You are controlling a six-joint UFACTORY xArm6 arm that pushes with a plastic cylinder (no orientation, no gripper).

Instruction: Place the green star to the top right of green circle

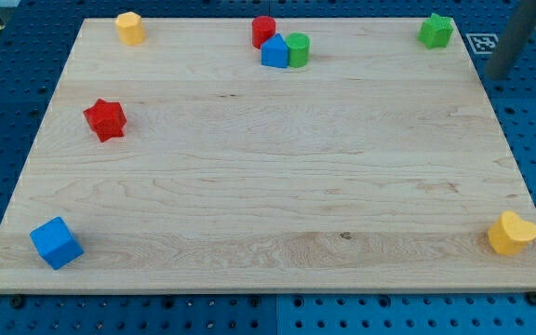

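Green star point(435, 31) sits near the upper right corner of the wooden surface point(268, 186), well apart from the green circle point(298, 49), which stands in the upper middle of the frame. Touching the circle on its left is a blue block point(274, 52) with a peaked top, and a red cylinder point(263, 30) stands just behind that one, touching it. A yellow block point(130, 28) lies near the upper left corner. A red star point(106, 119) rests toward the left edge, about a third of the way down. A blue cube point(57, 243) occupies the lower left corner, and a yellow heart point(513, 233) the lower right. My tip point(498, 76) is off the board, at the upper right of the frame, just beyond the right edge and a little below and to the right of the green star, not touching any block. The arm carries no hand, only this dark rod, so there is no open or closed state to tell.
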